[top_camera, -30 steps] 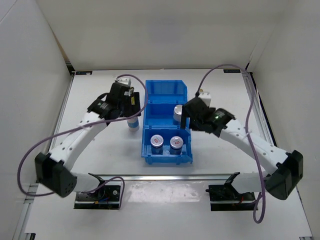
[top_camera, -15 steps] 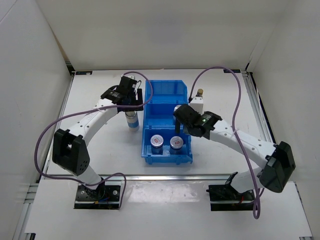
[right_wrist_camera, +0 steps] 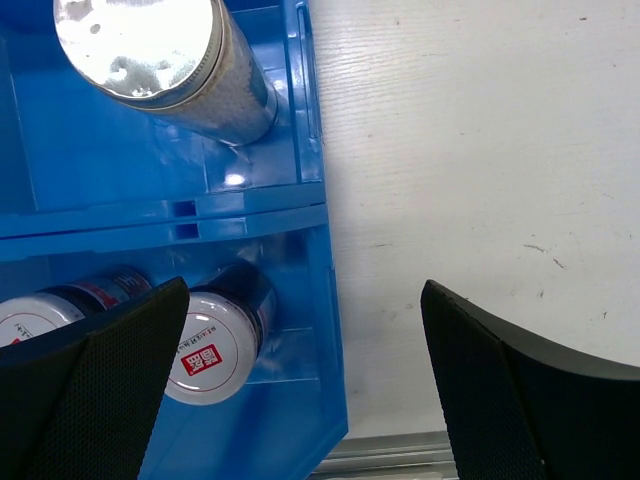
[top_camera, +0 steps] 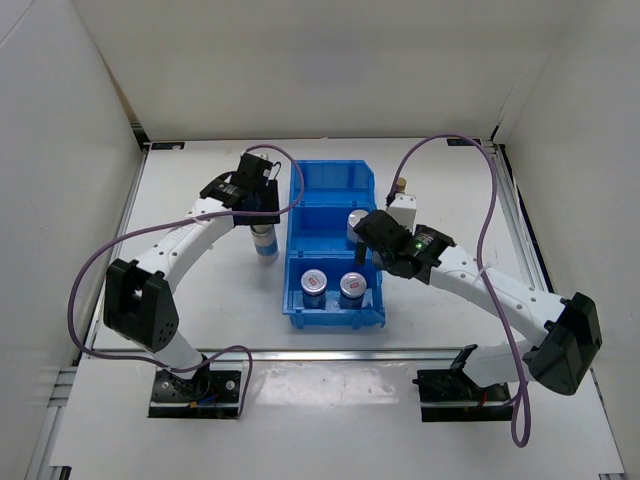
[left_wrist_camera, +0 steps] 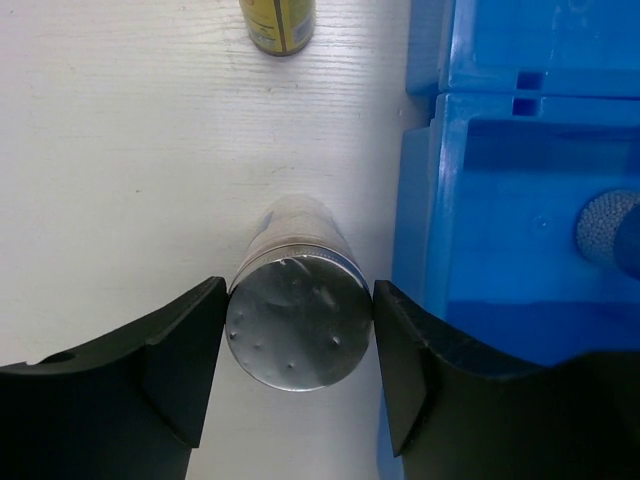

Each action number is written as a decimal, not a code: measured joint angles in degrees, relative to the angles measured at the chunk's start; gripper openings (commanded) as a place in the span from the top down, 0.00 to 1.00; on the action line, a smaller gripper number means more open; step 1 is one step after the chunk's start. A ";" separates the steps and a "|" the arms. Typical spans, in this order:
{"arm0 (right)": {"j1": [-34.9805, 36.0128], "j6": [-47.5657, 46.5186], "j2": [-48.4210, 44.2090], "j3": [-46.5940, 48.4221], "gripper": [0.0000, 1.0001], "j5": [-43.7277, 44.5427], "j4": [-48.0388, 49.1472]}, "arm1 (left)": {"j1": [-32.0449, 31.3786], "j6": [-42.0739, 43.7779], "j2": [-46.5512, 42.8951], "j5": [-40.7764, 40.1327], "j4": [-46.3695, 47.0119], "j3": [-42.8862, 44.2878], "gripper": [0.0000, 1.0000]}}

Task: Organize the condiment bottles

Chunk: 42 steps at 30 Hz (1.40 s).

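1 white-blue cylinder (left_wrist_camera: 290, 218), dented silver lid (left_wrist_camera: 297, 340), between left gripper's closing fingers; right gripper (right_wrist_camera: 305, 290) fingers spread.

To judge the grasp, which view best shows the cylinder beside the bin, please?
Left wrist: the cylinder sits large in the left claw. Top external shows it small, half hidden; right wrist misses it.

Bottle (left_wrist_camera: 290, 225) with dented shiny metal lid (left_wrist_camera: 296, 338), glossy blue plastic bin (right_wrist_camera: 318, 215)
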 measured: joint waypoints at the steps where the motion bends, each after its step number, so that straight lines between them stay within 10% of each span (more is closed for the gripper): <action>1: 0.00 0.04 0.00 0.00 0.00 0.07 0.00 | 0.17 0.04 0.00 0.07 0.02 -0.02 0.33; 8: 0.00 0.20 0.00 0.00 0.00 0.31 0.15 | 0.33 0.15 0.04 0.39 0.15 -0.07 0.35; 12: 0.00 0.20 0.00 0.00 0.00 0.48 0.15 | 0.35 0.50 0.04 0.55 0.11 -0.07 0.16; 18: 0.00 0.22 0.00 0.00 0.00 0.66 0.15 | 0.35 0.79 0.85 0.83 0.04 -0.09 0.14; 31: 0.00 0.22 0.00 0.00 0.00 0.66 0.15 | 0.26 0.70 2.03 0.94 -1.20 -0.50 0.78; 42: 0.00 0.92 -0.31 -0.48 0.00 0.98 0.28 | -8.20 0.72 -2.56 -4.83 -7.41 16.22 0.85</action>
